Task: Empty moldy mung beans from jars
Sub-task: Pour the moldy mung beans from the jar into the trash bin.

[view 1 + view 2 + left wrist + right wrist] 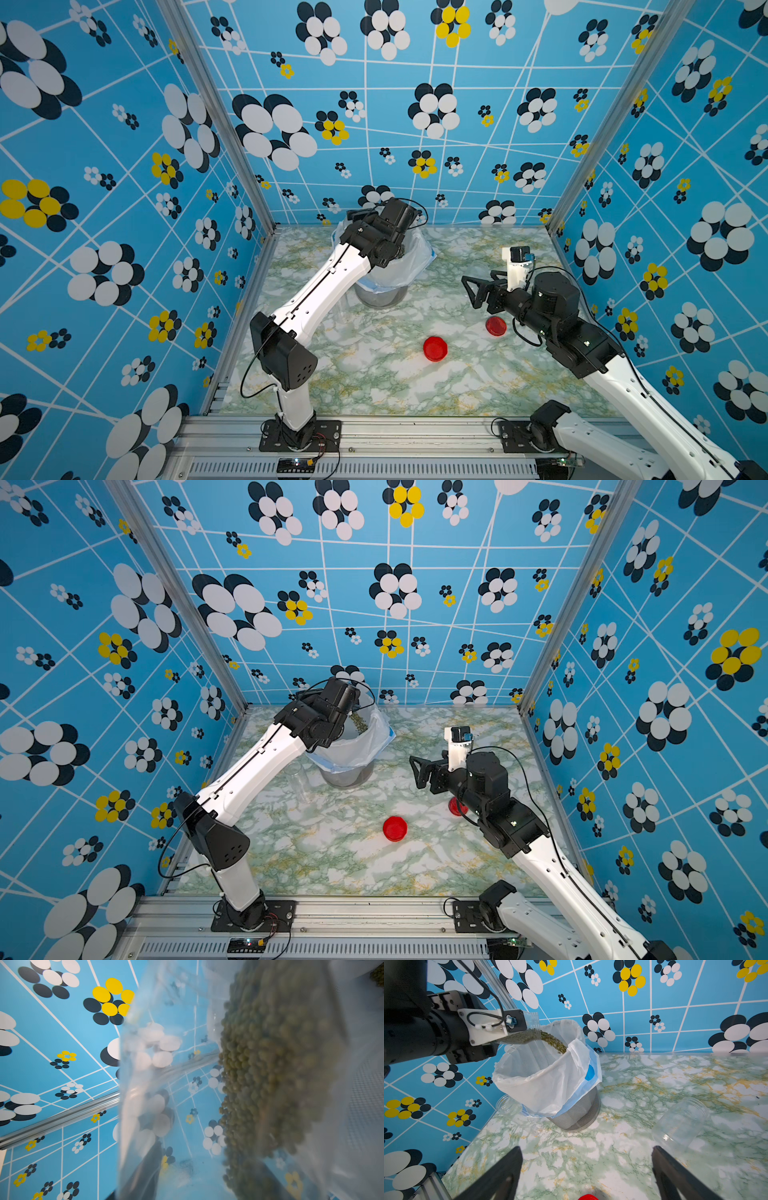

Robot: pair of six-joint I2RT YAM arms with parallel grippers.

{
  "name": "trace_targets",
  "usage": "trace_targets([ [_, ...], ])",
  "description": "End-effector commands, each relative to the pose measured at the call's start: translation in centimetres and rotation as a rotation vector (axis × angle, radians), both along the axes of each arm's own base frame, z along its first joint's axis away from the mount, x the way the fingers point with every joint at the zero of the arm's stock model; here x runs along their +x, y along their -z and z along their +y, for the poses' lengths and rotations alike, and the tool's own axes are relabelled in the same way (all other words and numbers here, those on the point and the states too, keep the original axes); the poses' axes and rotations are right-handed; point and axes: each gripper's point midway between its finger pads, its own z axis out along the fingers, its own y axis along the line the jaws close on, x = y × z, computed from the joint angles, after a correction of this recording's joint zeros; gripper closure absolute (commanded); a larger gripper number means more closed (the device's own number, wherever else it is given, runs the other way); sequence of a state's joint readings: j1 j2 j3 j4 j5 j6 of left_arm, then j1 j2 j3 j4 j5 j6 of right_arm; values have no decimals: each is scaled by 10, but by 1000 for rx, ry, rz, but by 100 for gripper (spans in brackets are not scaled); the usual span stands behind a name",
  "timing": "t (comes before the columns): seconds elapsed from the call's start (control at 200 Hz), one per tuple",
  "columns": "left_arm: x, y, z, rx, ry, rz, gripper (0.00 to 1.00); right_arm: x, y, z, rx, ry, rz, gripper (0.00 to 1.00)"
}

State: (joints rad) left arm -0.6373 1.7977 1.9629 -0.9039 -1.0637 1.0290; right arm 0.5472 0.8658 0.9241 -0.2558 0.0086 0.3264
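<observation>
nearest the front edge, a red lid lies on the marbled table. a second red lid lies a little further back, just beside the right arm. the right gripper hovers above the table with its jaws wide apart and nothing between them, and an empty round jar rests on the table near it. further back, a tall clear jar, also empty, sits just beside the bin, a grey mesh basket lined with a white bag. over the bin's mouth the left gripper carries a third jar, tipped well over. its fingers are hidden behind the wrist camera mount, so it looks clamped on that jar rather than plainly shown so. mung beans stream in an arc from the jar's mouth down into the bag. in the left wrist view the remaining beans are heaped along one wall of the jar, with the other side clear.
</observation>
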Motion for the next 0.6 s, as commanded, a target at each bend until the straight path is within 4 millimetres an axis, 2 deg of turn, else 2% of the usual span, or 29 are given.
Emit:
trace_targets([
  [0.0,-7,-13,9,75,-15,-25,68,-4,-2,0,-3,-17,-13,1],
  [0.295,0,-23,12,201,0,-52,68,-7,-3,3,4,-37,-18,1],
  [0.46,1,-33,10,204,17,-76,68,-8,-4,1,16,-34,-32,1],
  [0.595,4,-33,5,212,36,-89,68,-8,-4,3,21,-42,-29,1],
])
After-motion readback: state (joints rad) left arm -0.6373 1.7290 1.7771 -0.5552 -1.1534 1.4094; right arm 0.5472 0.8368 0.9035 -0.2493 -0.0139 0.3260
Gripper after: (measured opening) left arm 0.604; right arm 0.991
